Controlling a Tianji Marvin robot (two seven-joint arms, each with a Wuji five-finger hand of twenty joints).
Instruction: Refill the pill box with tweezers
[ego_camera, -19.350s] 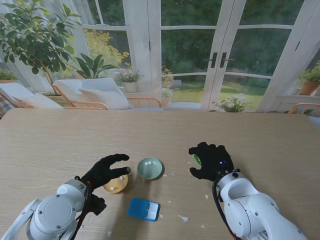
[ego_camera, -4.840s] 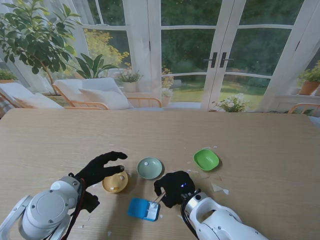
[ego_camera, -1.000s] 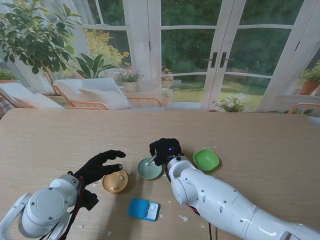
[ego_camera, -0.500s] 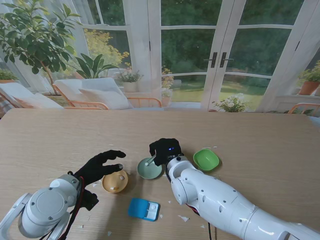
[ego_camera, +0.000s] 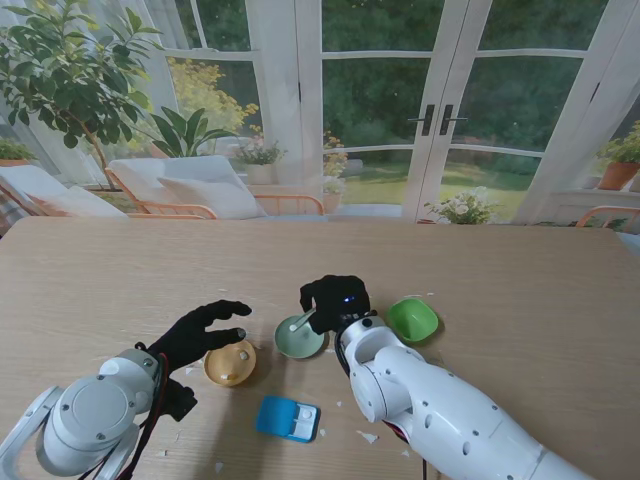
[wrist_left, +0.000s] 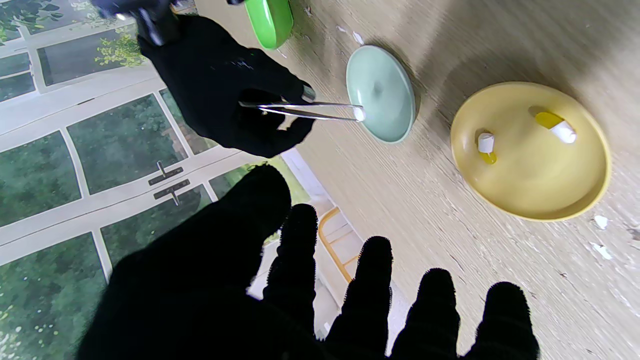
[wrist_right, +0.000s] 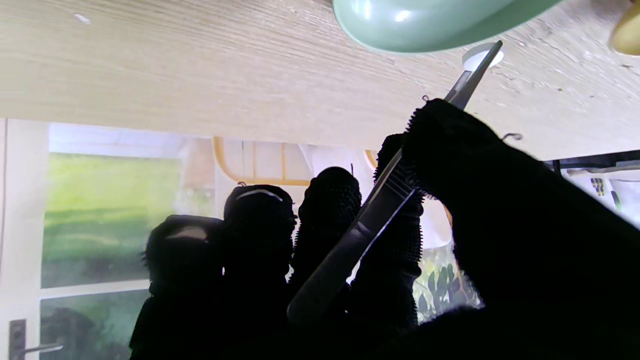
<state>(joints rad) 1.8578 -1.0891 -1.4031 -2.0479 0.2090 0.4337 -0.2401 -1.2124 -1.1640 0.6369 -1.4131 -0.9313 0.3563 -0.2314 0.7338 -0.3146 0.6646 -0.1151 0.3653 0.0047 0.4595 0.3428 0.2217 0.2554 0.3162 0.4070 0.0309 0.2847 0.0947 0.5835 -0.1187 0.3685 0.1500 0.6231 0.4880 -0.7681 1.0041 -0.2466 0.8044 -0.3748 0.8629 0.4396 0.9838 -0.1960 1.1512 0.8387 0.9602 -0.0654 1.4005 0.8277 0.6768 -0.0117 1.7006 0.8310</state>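
On table: 3 bowls (ego_camera: 300, 337) | right hand (ego_camera: 333, 302) grips tweezers (wrist_left: 300, 108) | left hand (ego_camera: 205, 336) spread, holding nothing

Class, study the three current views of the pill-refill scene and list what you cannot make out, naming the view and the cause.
- Pill box contents: stand view, too small to tell which compartments are filled.
- Pale green dish: right wrist view, cut off by the picture edge.
- Tweezers tips: stand view, too small to show whether they hold the white pill.
- Bright green dish: left wrist view, seen edge-on and cropped, inside hidden.
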